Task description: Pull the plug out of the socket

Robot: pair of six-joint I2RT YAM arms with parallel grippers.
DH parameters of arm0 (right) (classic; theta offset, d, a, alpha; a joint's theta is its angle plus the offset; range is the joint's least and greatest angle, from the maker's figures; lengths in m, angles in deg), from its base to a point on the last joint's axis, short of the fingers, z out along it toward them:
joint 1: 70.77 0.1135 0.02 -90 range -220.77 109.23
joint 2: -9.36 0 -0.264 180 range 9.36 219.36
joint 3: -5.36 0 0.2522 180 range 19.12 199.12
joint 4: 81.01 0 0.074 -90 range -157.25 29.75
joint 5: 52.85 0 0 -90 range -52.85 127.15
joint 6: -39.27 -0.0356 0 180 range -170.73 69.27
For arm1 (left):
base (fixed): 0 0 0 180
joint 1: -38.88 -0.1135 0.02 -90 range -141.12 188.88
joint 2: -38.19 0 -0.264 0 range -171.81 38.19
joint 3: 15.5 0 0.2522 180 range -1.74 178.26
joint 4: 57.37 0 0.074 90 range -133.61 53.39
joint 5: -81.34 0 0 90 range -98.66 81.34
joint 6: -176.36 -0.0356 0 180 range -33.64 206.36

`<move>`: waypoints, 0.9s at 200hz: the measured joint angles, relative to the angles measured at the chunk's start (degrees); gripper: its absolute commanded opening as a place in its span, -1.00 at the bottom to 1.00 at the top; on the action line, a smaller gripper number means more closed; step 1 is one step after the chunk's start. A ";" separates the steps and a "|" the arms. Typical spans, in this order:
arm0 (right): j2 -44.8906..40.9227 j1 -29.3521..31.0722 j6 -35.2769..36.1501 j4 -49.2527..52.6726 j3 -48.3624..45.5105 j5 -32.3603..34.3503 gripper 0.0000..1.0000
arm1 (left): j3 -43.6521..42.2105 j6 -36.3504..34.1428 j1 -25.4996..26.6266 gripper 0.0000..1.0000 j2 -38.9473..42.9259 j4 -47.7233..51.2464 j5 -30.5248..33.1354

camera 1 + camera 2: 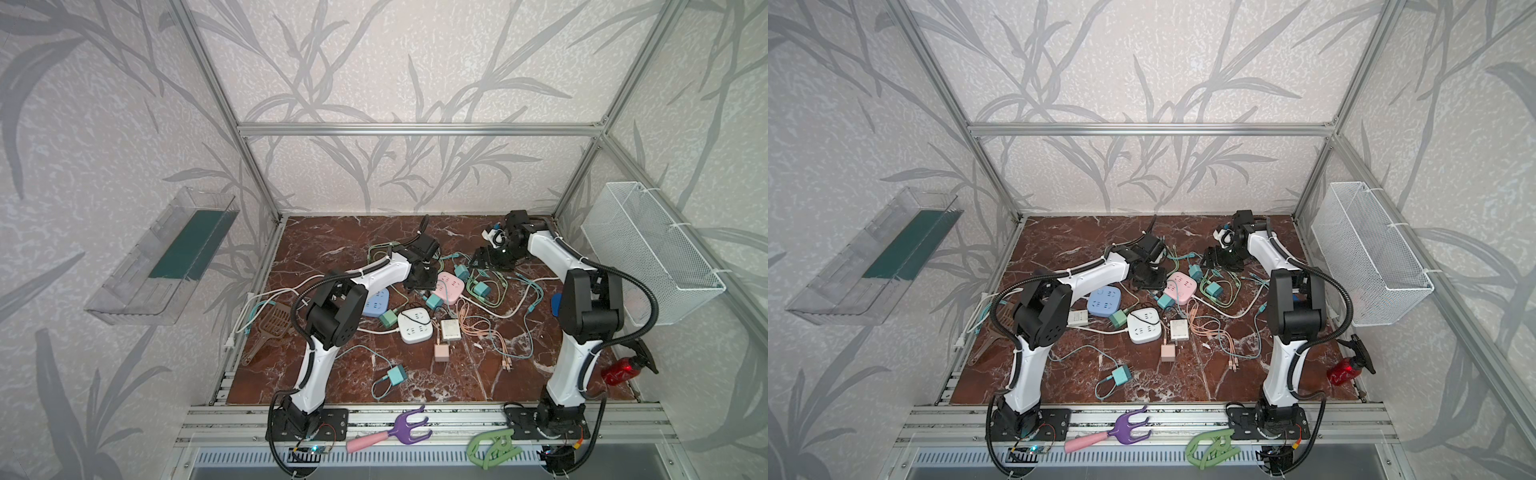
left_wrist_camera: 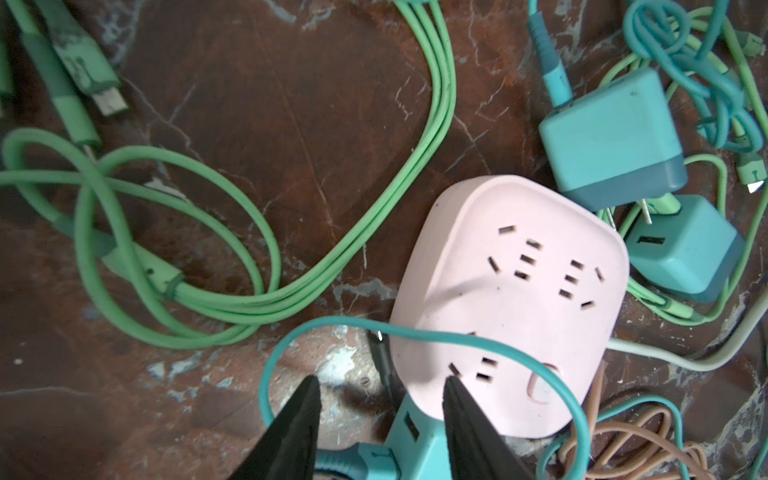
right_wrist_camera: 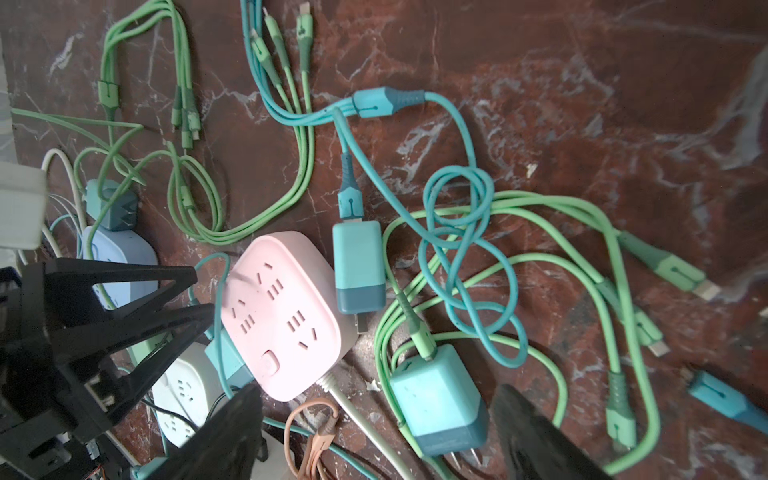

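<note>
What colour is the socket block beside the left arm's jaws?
Pale pink; the rounded plastic socket block shows best in the left wrist view.

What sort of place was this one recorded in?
Likely a lab robot test cell, not a home: an aluminium frame with wallpapered panels, two arms bolted to a front rail, and a marble-patterned board strewn with power strips and chargers.

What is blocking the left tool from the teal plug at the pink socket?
Nothing visible: the plug lies just below the part-open left tool. A teal cable loops over the socket beyond it.
</note>
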 measured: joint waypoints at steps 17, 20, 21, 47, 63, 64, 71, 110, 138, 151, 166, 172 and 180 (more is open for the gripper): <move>-3.13 -0.02 0.20 -2.25 -2.82 0.07 0.72 | -0.79 -0.02 0.02 0.19 1.44 -0.15 0.59; -3.78 -0.02 0.26 -2.80 -3.50 0.04 0.72 | -0.94 0.02 0.02 0.21 1.77 -0.13 0.74; -3.91 -0.02 0.28 -2.91 -3.65 0.07 0.72 | -0.98 0.04 0.02 0.22 1.81 -0.13 0.76; -9.51 -0.15 0.74 -7.48 -9.57 1.33 0.73 | -2.32 -0.13 0.00 0.38 4.11 -0.70 2.03; -13.29 -0.28 1.31 -10.99 -13.94 2.75 0.74 | -3.61 -0.20 0.00 0.47 5.70 -1.64 2.80; -13.68 -0.28 1.40 -11.32 -14.38 2.99 0.74 | -3.67 -0.24 0.02 0.48 5.77 -1.66 2.84; -15.63 -0.33 1.66 -13.31 -16.63 3.91 0.75 | -4.46 -0.24 0.02 0.50 6.60 -2.12 3.32; -27.85 -0.52 3.04 -28.55 -32.59 10.60 0.88 | -10.03 0.20 0.02 0.62 11.67 -6.14 6.34; -36.11 -0.55 3.85 -44.02 -47.15 16.44 0.99 | -15.13 0.48 0.00 0.71 16.74 -9.99 9.94; -37.99 -0.55 4.42 -51.47 -52.94 18.93 0.99 | -17.79 0.35 0.00 0.76 19.54 -12.22 12.11; -38.58 -0.55 5.09 -59.69 -58.55 21.35 0.99 | -21.09 0.22 0.00 0.83 22.82 -15.02 14.62; -38.53 -0.55 5.29 -62.47 -60.28 22.10 0.99 | -22.47 0.17 0.00 0.86 24.22 -16.06 15.69; -38.32 -0.55 5.46 -65.68 -62.14 22.91 0.99 | -24.28 0.20 0.00 0.92 25.97 -17.46 17.09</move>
